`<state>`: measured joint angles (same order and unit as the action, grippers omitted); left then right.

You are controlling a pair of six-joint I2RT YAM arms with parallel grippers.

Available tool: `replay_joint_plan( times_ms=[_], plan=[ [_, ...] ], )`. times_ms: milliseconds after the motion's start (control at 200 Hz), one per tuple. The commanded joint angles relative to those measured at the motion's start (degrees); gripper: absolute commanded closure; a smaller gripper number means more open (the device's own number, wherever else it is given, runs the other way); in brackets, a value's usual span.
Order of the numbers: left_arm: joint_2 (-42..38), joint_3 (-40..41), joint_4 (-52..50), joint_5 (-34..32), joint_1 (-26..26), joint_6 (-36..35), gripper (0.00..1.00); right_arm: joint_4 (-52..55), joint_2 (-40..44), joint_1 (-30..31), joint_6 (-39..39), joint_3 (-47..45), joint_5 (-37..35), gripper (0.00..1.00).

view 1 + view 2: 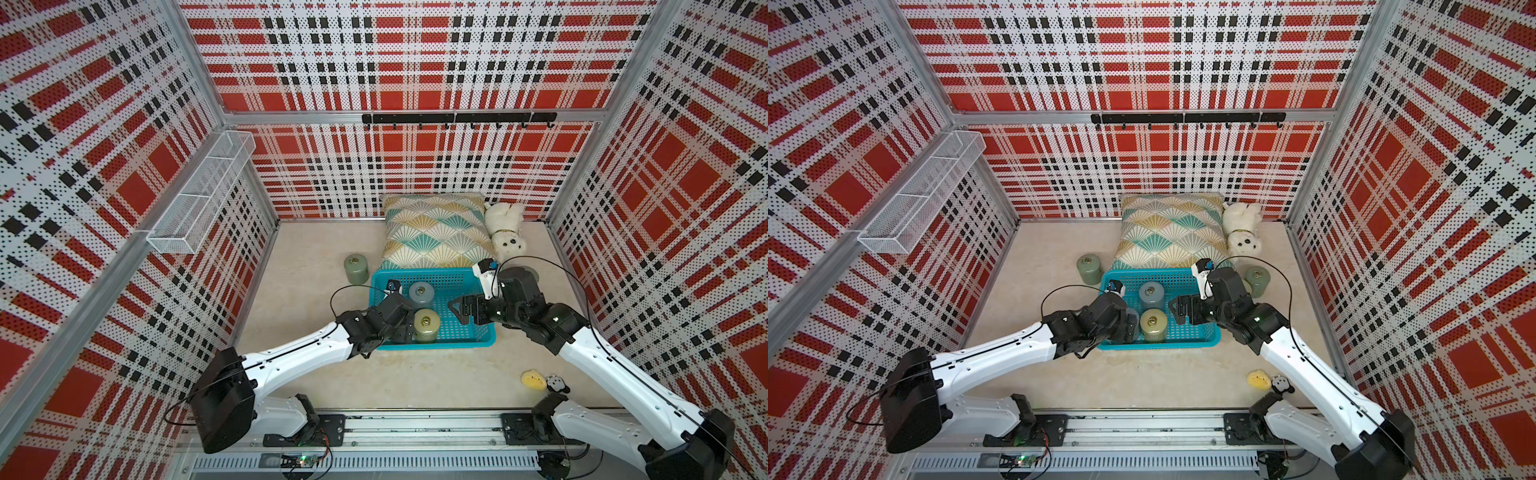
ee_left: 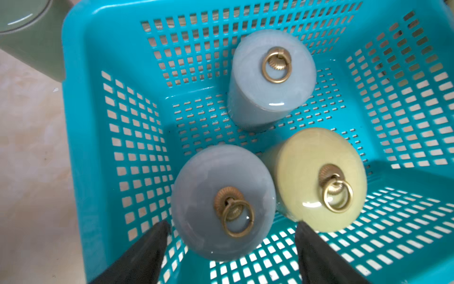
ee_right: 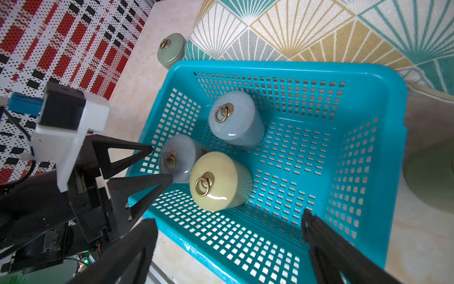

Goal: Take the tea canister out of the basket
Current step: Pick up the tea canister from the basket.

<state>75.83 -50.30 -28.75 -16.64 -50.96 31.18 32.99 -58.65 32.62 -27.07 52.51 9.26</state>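
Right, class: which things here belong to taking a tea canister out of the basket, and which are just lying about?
Job: basket; near grey canister, far grey canister and yellow canister inside it; left gripper, fingers open astride the near grey one.
Lying about: pillow; plush dog; green canister and another green canister, both outside the basket; yellow toy; wire rack.

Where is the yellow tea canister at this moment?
In both top views the yellow canister stands upright in the basket, close to its near wall, right of the grey canister that the left pincer straddles.

green canister [image 2: 27,37] cropped, mostly off-frame
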Motion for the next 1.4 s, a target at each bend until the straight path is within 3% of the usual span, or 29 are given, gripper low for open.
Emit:
replay_joint_plan(
  times_ms=[0, 291, 882, 1117, 1142, 1398],
  plan=[
    [1.00, -0.07, -1.53, 1.76, 0.77, -2.01, 0.16, -1.81, 0.62, 0.40, -0.31, -0.66, -0.03, 0.00],
    [5.82, -2.03, -3.24, 5.10, 2.31, -4.85, 0.15, -2.75, 1.31, 0.43, -0.26, -1.76, 1.58, 0.00],
    [18.22, -8.73, -6.32, 5.48, 6.34, -9.20, 0.07, -5.81, 3.23, 0.51, -0.78, -4.39, 4.63, 0.00],
    [20.99, -10.61, -6.05, 4.74, 8.54, -9.82, 0.06, -5.96, 3.59, 0.51, -0.58, -4.96, 4.63, 0.00],
    [21.35, -10.71, -6.05, 4.72, 8.75, -9.82, 0.00, -5.85, 3.59, 0.54, -0.53, -4.87, 4.55, 0.00],
    [22.88, -10.85, -7.20, 4.84, 8.79, -11.65, 0.01, -5.24, 3.24, 0.51, 0.46, -3.98, 4.02, 0.00]
  ],
)
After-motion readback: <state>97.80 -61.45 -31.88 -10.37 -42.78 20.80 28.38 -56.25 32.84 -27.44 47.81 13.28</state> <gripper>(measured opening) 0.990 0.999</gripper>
